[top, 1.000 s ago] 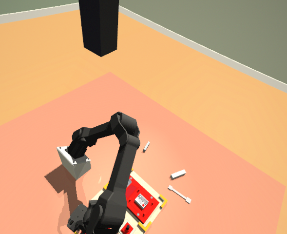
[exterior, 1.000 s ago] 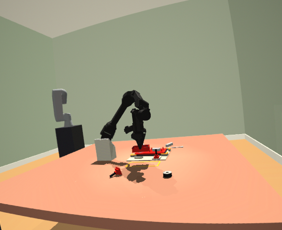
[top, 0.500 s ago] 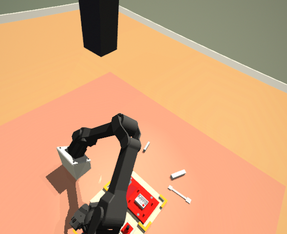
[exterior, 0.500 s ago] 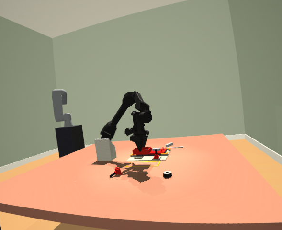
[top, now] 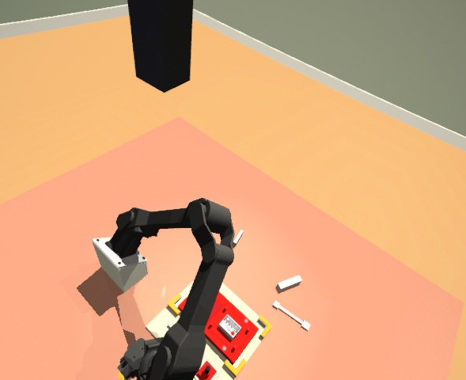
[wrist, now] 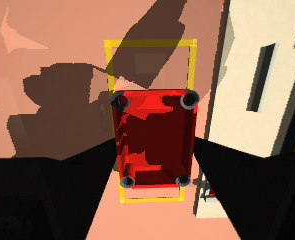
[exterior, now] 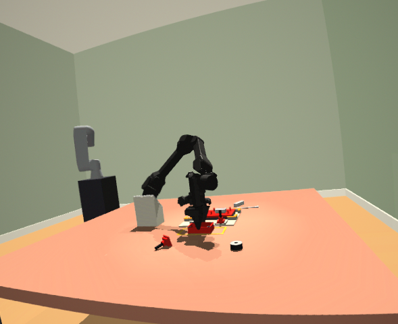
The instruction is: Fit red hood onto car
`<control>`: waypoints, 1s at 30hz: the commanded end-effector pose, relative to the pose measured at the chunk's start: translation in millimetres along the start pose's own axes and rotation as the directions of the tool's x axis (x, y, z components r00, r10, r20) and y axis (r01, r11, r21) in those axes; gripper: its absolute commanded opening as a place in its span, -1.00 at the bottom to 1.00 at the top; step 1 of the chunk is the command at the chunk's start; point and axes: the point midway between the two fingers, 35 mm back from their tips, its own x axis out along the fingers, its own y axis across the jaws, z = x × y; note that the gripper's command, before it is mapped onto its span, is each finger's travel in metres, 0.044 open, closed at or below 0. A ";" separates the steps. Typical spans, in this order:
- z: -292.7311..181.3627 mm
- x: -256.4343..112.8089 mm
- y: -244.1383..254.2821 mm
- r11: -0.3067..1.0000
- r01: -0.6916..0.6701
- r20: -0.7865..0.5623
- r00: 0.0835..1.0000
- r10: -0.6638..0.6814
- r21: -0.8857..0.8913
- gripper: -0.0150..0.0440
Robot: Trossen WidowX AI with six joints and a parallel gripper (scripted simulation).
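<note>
The red hood (exterior: 207, 230) (wrist: 154, 130) is held across its long sides, open side up, with its four corner bosses facing the wrist camera. My gripper (exterior: 199, 226) (wrist: 154, 141) is shut on it. The hood is low over the yellow outline (exterior: 224, 231) (wrist: 151, 43); I cannot tell whether it touches the table. The red chassis (top: 218, 337) (exterior: 228, 213) lies in its jig, whose cream plate (top: 157, 327) (wrist: 237, 125) is beside the outline. The engine block (top: 229, 326) stands on the deck between dark pegs. The arm hides part of the chassis in the top view.
A red piece with a black post (top: 206, 370) stands on the cream plate. White bars (top: 289, 283) (top: 238, 237) and a white rod (top: 291, 315) lie beyond the jig. A red part with a black pin (exterior: 165, 241) and a black-and-white wheel (exterior: 236, 246) lie nearer the exterior camera.
</note>
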 end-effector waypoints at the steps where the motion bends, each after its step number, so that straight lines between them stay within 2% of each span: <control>1: -0.4 -1.1 0.4 1.000 -0.001 -0.002 1.000 0.001 -0.002 -0.05; 13: -0.4 -1.1 0.4 1.000 -0.001 -0.002 1.000 0.001 -0.002 1.00; 18: -1.3 -12.5 0.9 1.000 -0.004 -0.004 1.000 0.004 -0.002 1.00; 25: 0.7 -78.9 -0.7 1.000 -0.018 -0.013 1.000 0.018 0.000 1.00; 30: -1.0 -75.0 0.7 1.000 -0.020 -0.022 1.000 0.020 0.003 1.00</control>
